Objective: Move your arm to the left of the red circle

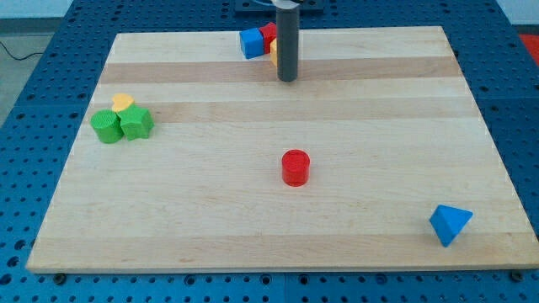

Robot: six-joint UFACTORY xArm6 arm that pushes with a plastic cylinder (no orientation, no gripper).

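The red circle (296, 167) is a short red cylinder standing near the middle of the wooden board (278, 210). My tip (287, 80) is the lower end of the dark rod, near the view's top, well above the red circle and slightly to its left. The tip is not touching the red circle. It stands just in front of a cluster of blocks at the top edge.
At the top, a blue block (251, 43), a red block (268, 34) and a yellow block (274, 52) sit partly behind the rod. At the left, two green blocks (106, 126) (136, 123) and a yellow heart (123, 102). A blue triangle (449, 224) lies at bottom right.
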